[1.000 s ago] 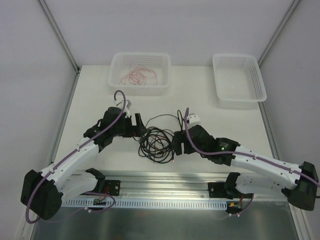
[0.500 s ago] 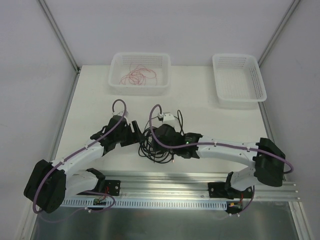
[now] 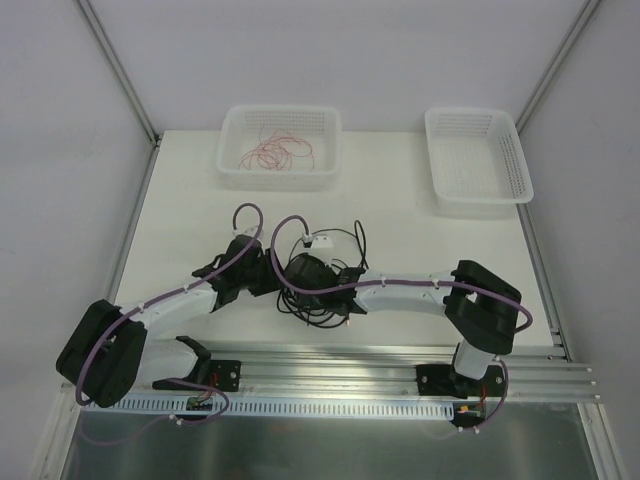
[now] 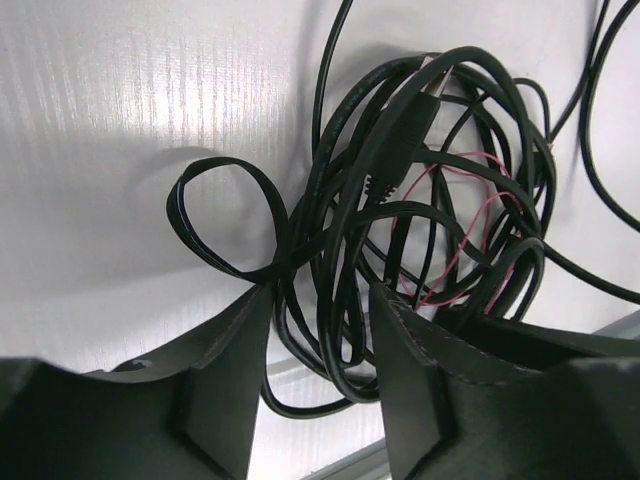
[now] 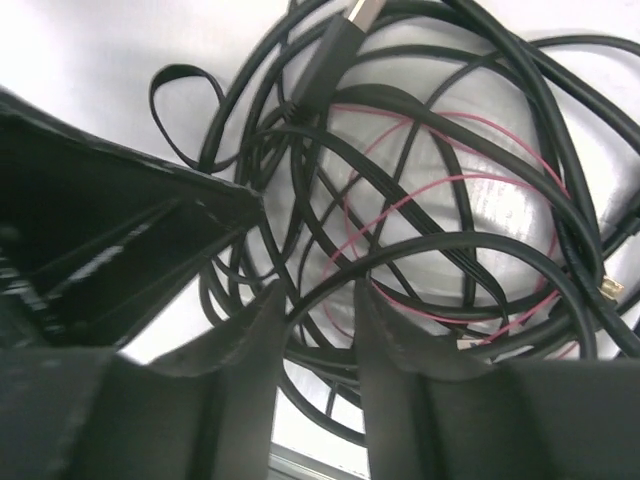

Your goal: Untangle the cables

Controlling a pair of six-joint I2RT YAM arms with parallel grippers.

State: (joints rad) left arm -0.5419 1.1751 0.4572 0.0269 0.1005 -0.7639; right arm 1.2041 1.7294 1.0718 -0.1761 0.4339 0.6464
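Right end effector [image 5: 318,290] just swung left onto the cables [image 3: 318,292], a black-and-pink knot front-middle of the desk [image 3: 200,220], meeting the left end effector [image 4: 320,295]. Both spread apart, straddling strands, looks ready to pull.

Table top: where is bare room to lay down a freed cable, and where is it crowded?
Bare: the table strip between left basket and right basket, and the patch between right basket and right arm. Crowded: near middle, where left hand and right hand meet at the black cable tangle.
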